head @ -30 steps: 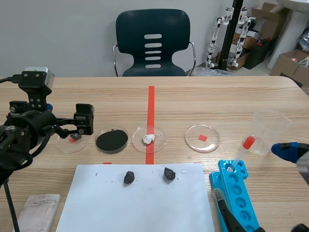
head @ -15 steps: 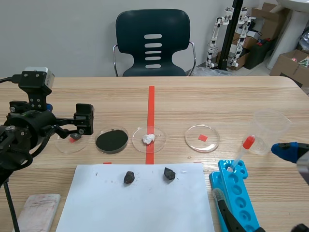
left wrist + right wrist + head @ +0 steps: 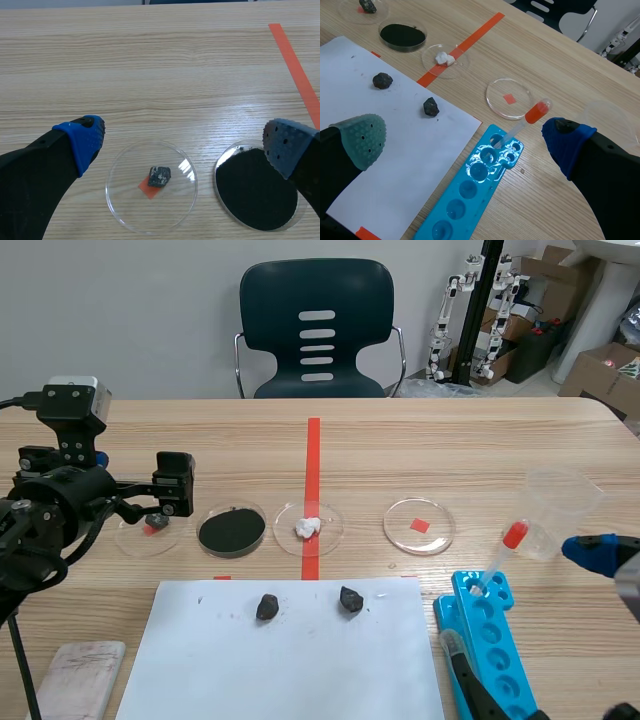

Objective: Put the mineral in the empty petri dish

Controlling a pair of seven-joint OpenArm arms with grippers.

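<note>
While my L gripper [image 3: 183,141] hangs wide open over the far-left end of the dish row, the mineral [image 3: 159,176] lies inside the leftmost petri dish [image 3: 122,200], on a red tape square, w/ nothing gripping it. My two fingers stand well apart, one on either side of that dish and clear of it. Just right of it sits a dish of black powder [image 3: 255,192]. Next comes a dish [image 3: 332,532] w/ a white lump [image 3: 306,527] on the red centre line; poss. a crystal or a wad, can't tell. Further right is the bare dish [image 3: 419,525], only a tape square under it. Nearer me, a dark rock [image 3: 267,606] and a second rock [image 3: 350,598] rest on white paper [image 3: 290,670]. My R gripper [image 3: 466,139] is open too, holding nothing, low at the near right by the blue well tray [image 3: 495,650]. A red-bulbed pipette [image 3: 503,550] leans in that tray, and a clear beaker [image 3: 560,498] stands just beyond.
</note>
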